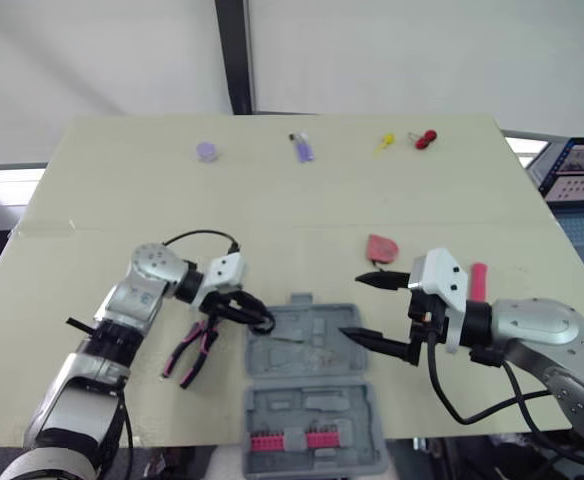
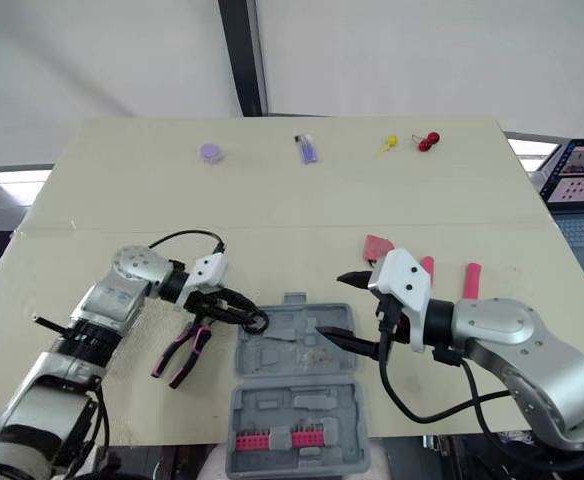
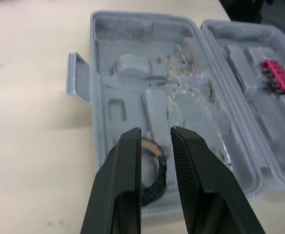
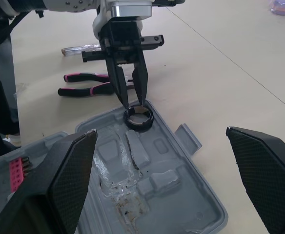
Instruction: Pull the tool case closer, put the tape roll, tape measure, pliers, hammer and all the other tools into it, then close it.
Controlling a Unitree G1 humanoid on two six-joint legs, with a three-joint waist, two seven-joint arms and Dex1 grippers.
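Note:
The grey tool case (image 1: pixel 272 395) lies open at the table's front edge, its lid toward me with a pink bit strip (image 1: pixel 292 440). My left gripper (image 1: pixel 260 320) is part open at the black tape roll (image 4: pixel 138 118), which rests in the case's left corner. Pink-handled pliers (image 1: pixel 192 355) lie on the table just left of the case, under my left wrist. My right gripper (image 1: pixel 352 306) hangs wide open over the case's right edge, holding nothing. A red tape measure (image 1: pixel 380 246) sits behind it.
A pink handle (image 1: pixel 479 280) lies right of my right gripper. Along the far edge sit a purple disc (image 1: pixel 207 151), a purple tool (image 1: pixel 303 148), a yellow piece (image 1: pixel 384 142) and a red piece (image 1: pixel 425 138). A laptop (image 1: pixel 582 175) stands off the table's right side.

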